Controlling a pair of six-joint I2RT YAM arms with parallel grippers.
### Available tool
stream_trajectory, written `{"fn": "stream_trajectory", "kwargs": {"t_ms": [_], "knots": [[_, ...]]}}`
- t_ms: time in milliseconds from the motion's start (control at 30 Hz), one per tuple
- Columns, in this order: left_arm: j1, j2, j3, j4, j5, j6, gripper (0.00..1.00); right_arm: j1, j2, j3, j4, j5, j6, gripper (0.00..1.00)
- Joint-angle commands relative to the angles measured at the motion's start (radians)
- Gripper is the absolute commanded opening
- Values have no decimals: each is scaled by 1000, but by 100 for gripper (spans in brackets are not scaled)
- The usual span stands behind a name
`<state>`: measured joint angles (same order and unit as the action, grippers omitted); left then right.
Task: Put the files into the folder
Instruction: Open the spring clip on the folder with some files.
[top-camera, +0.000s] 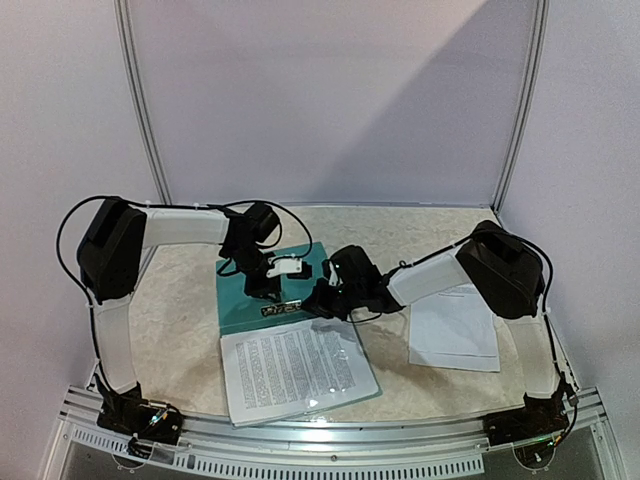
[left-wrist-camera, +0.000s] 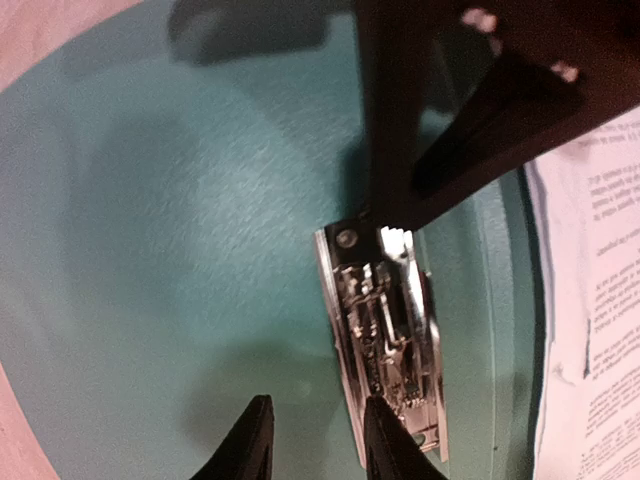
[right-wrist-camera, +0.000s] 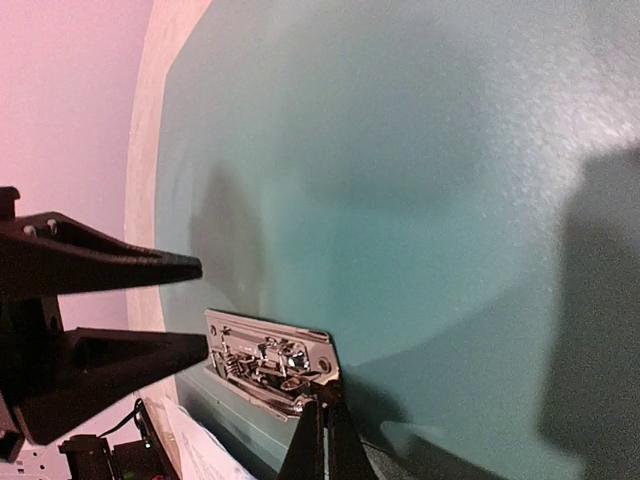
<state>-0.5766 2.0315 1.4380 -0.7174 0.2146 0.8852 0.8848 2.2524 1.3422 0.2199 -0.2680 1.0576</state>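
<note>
Top view, folder (top-camera: 240, 300): teal, lying flat at the centre of the frame on the speckled worktop (top-camera: 180, 330).
Top view, files (top-camera: 295, 370): a white printed stack at lower centre, overlapping the folder's lower edge.
Top view, single sheet (top-camera: 455, 330): white, at right of centre, partly under the right arm, apart from the folder.
Top view, clip (top-camera: 282, 308): small and silver, on the folder just above the files.
Top view, left gripper (top-camera: 265, 287): over the folder, just above the clip.
Top view, right gripper (top-camera: 318, 300): at the clip's right end.
Left wrist view, left gripper: its two fingers sit at the bottom edge, parted, with teal showing between them; the right-hand finger overlaps the clip's lower end.
Left wrist view, right gripper: a dark shape at upper right, its tip on the clip's top end.
Left wrist view, files: printed text along the right edge.
Right wrist view, right gripper: clenched, with its fingers pressed together at bottom centre and their tips at the clip's right corner.
Right wrist view, left gripper: at left, released, with the clip's end just beyond its tips.
</note>
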Motion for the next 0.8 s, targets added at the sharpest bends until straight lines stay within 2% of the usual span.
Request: {"fn": "stream_trajectory", "kwargs": {"t_ms": [0,167,333,467,767], "knots": [[56,-6,-12,-25,40,-71,32,51,44,-130,-266,64,38,0],[32,19,-31,-30,-7,-89,32,80,37,-122,-282,40,41,0],[42,58,68,-52,23,-145,30,70,27,-118,-300,53,32,0],[28,85,114,-129,71,-112,30,59,18,-123,-295,50,31,0],[-13,165,101,-234,4,-13,32,46,30,-122,-231,15,58,0]]}}
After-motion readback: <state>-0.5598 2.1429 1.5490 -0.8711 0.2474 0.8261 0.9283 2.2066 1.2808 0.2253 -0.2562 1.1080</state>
